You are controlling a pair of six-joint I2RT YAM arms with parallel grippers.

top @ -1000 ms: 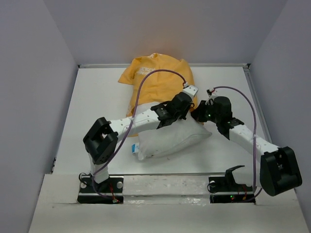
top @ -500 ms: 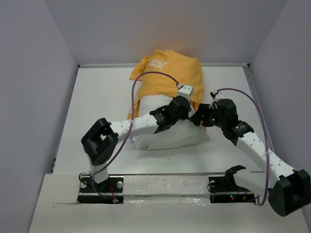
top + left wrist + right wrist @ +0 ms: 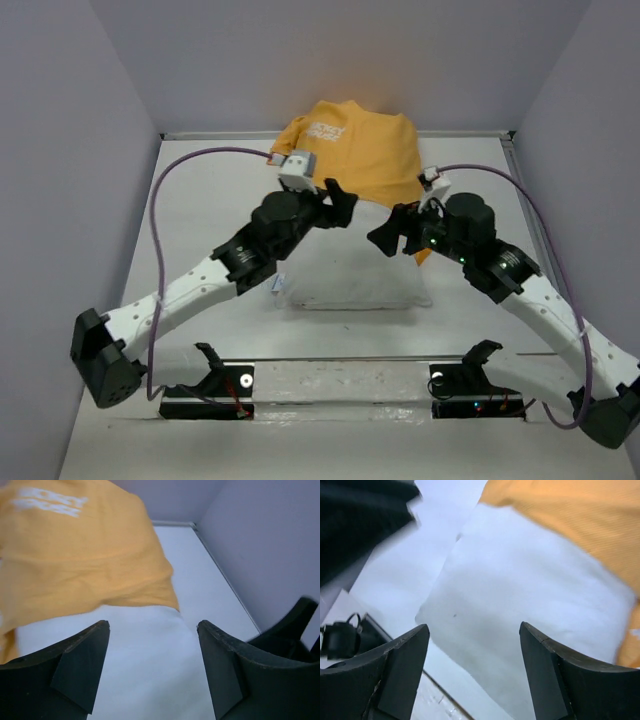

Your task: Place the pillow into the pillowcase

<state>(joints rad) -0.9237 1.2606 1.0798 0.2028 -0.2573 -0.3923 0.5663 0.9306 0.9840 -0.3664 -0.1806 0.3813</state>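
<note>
Hovering with jaws spread wide and empty, the left gripper (image 3: pixel 340 205) and right gripper (image 3: pixel 388 228) flank the pillow (image 3: pixel 350 275), its far half inside the pillowcase (image 3: pixel 350 160) and near half bare on the table (image 3: pixel 200 200), seemingly poised to pull the cloth further.

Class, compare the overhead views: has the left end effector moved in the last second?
Yes. The left end effector has swung left, farther from the table's right edge, and its jaws now stand open.
</note>
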